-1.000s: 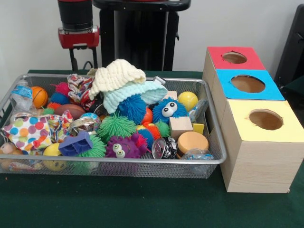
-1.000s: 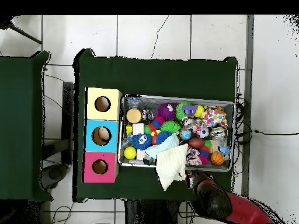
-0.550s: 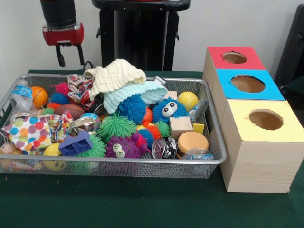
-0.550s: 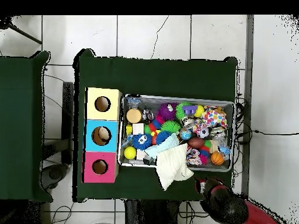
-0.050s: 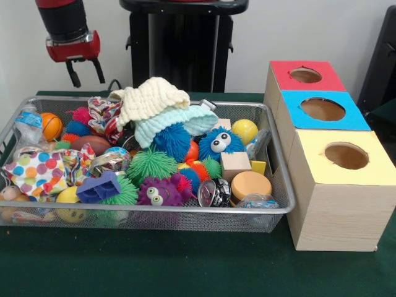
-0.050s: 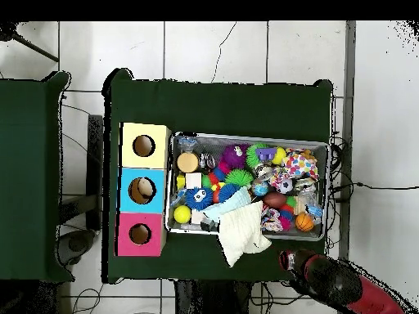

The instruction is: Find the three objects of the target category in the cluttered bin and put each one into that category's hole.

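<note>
A wire mesh bin (image 5: 272,117) fills the centre and left of the front view, heaped with toys and cloths. At the right of the frame stands a row of three wooden boxes with round holes: red box (image 5: 306,75) furthest up, blue box (image 5: 323,110) in the middle, yellow box (image 5: 345,156) lowest. The target category cannot be told, so no single toy can be named as the goal. The gripper (image 5: 85,70) hangs at the upper left of the frame, above and outside the bin's upper edge, so every toy lies below it and most to its right. Its two fingers stand apart and empty
</note>
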{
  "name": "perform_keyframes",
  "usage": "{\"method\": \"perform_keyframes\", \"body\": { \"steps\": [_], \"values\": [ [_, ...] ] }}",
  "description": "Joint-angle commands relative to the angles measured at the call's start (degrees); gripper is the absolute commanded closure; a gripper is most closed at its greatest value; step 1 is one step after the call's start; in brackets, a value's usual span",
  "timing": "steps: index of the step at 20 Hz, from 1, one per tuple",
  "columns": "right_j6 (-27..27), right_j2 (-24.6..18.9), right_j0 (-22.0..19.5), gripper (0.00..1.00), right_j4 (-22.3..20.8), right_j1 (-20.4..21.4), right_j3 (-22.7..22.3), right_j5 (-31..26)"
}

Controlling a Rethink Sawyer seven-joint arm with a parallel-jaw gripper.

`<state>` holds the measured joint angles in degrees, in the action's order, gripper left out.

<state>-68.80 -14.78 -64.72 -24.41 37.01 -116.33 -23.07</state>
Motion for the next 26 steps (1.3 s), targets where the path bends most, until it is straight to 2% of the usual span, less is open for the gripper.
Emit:
{"method": "perform_keyframes", "body": {
  "steps": [1, 14, 19, 23, 26],
  "values": [
    [-2.41, -5.36, 2.64, 0.0, 2.13, -1.41, 9.82, -4.64],
    [-11.33, 0.01, 9.59, 0.0, 1.71, -4.33, 12.55, 5.84],
    [-13.31, 1.41, 11.61, 0.0, 2.9, -5.15, 13.51, 9.04],
    [-14.26, 2.66, 12.63, 0.0, 3.78, -7.69, 14.31, 12.05],
    [-13.78, 3.23, 13.21, 0.0, 4.75, -9.0, 15.57, 12.18]
  ]
}}
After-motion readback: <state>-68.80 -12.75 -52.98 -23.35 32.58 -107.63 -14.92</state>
